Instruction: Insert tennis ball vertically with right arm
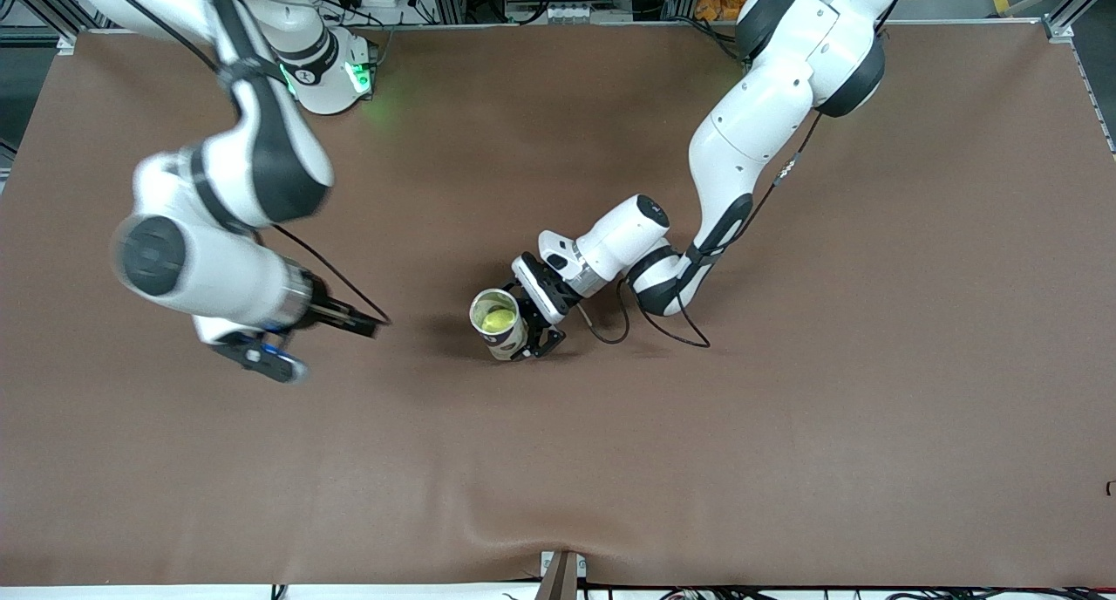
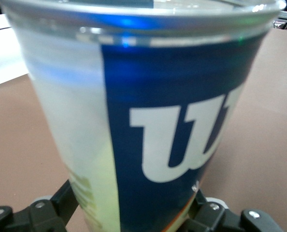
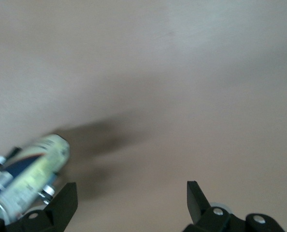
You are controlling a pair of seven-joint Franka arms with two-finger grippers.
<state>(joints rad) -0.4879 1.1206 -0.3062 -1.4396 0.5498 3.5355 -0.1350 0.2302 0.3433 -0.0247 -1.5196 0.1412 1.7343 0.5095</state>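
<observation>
Ball (image 1: 497, 320): one, inside can (image 1: 499, 324).
Can: one, tilted, mid-table.
Left hand (image 1: 528, 328): around can; grip cannot be told.
Right hand (image 1: 370, 327): released, empty, toward right arm's end.

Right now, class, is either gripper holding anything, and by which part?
The left gripper has its fingers around the lower side wall of the ball can; whether it grips cannot be told. The right gripper is open, holding nothing.

can (image 1: 501, 325): clear plastic, navy label with white lettering, pale yellow-green panel
ball (image 1: 497, 319): yellow-green, inside the can
table (image 1: 785, 426): plain brown
arms (image 1: 758, 129): white shells, black joints
left gripper (image 1: 534, 328): black
</observation>
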